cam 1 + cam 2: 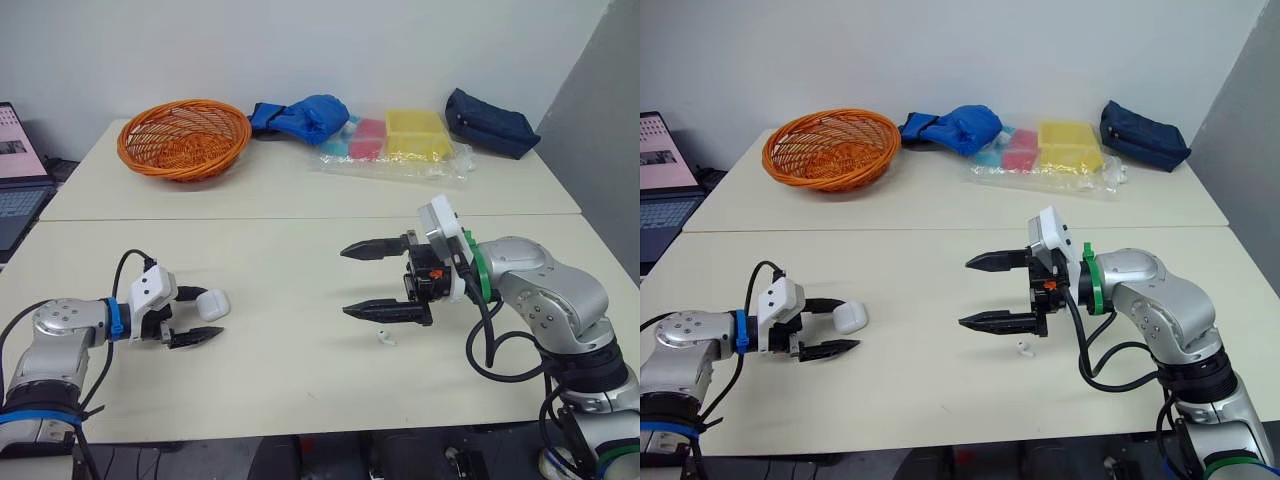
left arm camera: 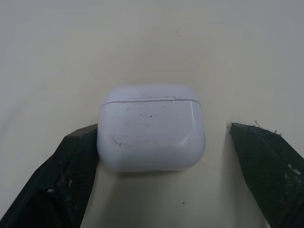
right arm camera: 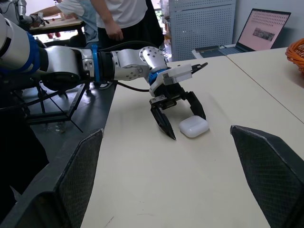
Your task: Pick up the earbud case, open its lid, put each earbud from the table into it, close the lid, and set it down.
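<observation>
1. Left eye view: the earbud case (image 1: 212, 304) lies flat on the near table (image 1: 300, 390), on the robot's left side and well in from the near edge.
2. The left gripper (image 1: 212, 313) lies low at the table with its two fingers spread around the case. In the left wrist view one finger (image 2: 76, 166) touches a side of the case (image 2: 151, 127), and the other finger (image 2: 268, 166) is apart from it.
3. The lid of the case is closed. Its seam runs across the gap between the fingers, on the part of the case far from the wrist. The long axis of the case also goes from one finger to the other.
4. The right gripper (image 1: 343, 282) has its fingers wide apart and holds nothing. They point toward the robot's left, toward the case.
5. One earbud (image 1: 384, 338) lies on the table just beside the nearer right finger, on the side of the near edge.
6. Between the case and the right gripper the tabletop is bare.
7. On the far table, behind the seam, are an orange basket (image 1: 184, 137), a blue bag (image 1: 300, 117), a plastic pack (image 1: 395, 140) and a dark pouch (image 1: 490, 122), all well apart from the case.
8. A laptop (image 1: 20, 170) is beyond the left edge.
9. The right wrist view shows a person (image 3: 118, 19) who stands past the end of the table.
</observation>
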Controlling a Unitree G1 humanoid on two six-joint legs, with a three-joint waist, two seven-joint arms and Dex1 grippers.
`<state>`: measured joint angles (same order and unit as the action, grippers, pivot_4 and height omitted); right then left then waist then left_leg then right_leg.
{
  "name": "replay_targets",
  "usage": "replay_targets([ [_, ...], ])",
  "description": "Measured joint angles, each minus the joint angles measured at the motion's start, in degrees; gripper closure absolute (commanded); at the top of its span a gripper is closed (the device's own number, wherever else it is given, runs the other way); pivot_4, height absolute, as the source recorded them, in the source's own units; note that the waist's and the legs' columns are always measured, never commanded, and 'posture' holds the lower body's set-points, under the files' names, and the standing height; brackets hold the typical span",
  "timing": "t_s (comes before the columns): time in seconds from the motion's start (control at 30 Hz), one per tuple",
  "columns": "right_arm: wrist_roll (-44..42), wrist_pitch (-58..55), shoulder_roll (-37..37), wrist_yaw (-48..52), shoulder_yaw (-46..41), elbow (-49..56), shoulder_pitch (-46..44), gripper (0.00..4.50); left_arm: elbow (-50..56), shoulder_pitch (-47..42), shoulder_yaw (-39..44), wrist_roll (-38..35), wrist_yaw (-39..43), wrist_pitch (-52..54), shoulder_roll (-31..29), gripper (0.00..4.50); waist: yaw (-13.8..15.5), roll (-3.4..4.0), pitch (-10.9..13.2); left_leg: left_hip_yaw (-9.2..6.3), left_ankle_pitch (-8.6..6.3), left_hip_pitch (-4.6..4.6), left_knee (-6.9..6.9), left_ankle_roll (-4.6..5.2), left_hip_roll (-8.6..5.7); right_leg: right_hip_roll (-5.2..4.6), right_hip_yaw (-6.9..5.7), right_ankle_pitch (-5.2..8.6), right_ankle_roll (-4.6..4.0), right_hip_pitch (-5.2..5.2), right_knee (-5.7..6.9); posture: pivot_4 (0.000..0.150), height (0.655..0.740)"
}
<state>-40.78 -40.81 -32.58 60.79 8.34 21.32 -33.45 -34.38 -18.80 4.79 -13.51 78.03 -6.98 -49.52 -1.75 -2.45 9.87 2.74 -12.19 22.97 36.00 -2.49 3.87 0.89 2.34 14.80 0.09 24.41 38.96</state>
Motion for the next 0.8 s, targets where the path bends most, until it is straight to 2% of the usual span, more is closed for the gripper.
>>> replay_targets([
  [0.13, 0.0, 0.0, 0.0, 0.0, 0.0, 0.0, 0.0, 0.0, -1.7, -1.1, -0.1, 0.6, -0.3, -1.1, 0.2, 1.73, 0.0, 0.0, 0.0, 0.01, 0.0, -0.01, 0.01, 0.0, -0.01, 0.0, 0.0, -0.01, 0.02, -0.01, 0.0, 0.15, 0.74],
  [0.43, 0.3, 0.0, -0.3, -0.5, -0.3, 0.0, 0.0, 0.0, -1.2, -2.1, -0.4, 0.8, 0.0, 0.1, 1.1, 1.73, 0.0, 0.0, 0.0, -0.02, 0.0, 0.01, 0.02, 0.0, -0.01, 0.0, -0.02, -0.01, 0.02, -0.02, 0.01, 0.15, 0.74],
  [0.53, 1.2, -0.9, -2.3, -1.2, -0.6, -0.9, 0.2, 0.0, 5.3, -3.4, -0.4, -0.7, -1.3, 4.0, 3.6, 1.73, 0.4, -0.11, 0.1, -0.13, 0.0, 0.11, 0.08, 0.0, -0.08, -0.06, -0.09, -0.02, 0.03, -0.02, -0.01, 0.15, 0.74],
  [0.63, -0.4, -5.1, -2.9, -2.8, -1.9, -2.9, -1.3, 0.0, 15.1, -9.8, -0.5, -3.0, -2.8, 6.2, 5.8, 1.73, 0.9, -0.22, 0.1, -0.19, 0.01, 0.21, 0.19, 0.0, -0.1, -0.05, -0.11, -0.06, 0.1, -0.01, -0.03, 0.15, 0.74],
  [0.7, -2.3, -8.1, -2.8, -4.1, -3.5, -3.8, -3.3, 0.0, 19.4, -12.9, -0.5, -3.1, -3.3, 4.8, 6.0, 1.73, 0.5, -0.2, 0.1, -0.03, 0.0, 0.05, 0.11, 0.0, -0.14, -0.05, 0.0, -0.07, 0.12, -0.09, -0.03, 0.15, 0.74],
  [0.8, -5.6, -14.0, -0.9, -8.4, -7.1, -8.1, -6.2, 0.0, 20.0, -15.0, -2.0, 0.0, -5.0, -5.0, 9.0, 1.73, -0.3, -0.17, 0.1, 0.08, -0.02, -0.06, 0.04, 0.03, -0.09, -0.01, 0.08, -0.06, 0.13, -0.11, -0.03, 0.15, 0.74],
])
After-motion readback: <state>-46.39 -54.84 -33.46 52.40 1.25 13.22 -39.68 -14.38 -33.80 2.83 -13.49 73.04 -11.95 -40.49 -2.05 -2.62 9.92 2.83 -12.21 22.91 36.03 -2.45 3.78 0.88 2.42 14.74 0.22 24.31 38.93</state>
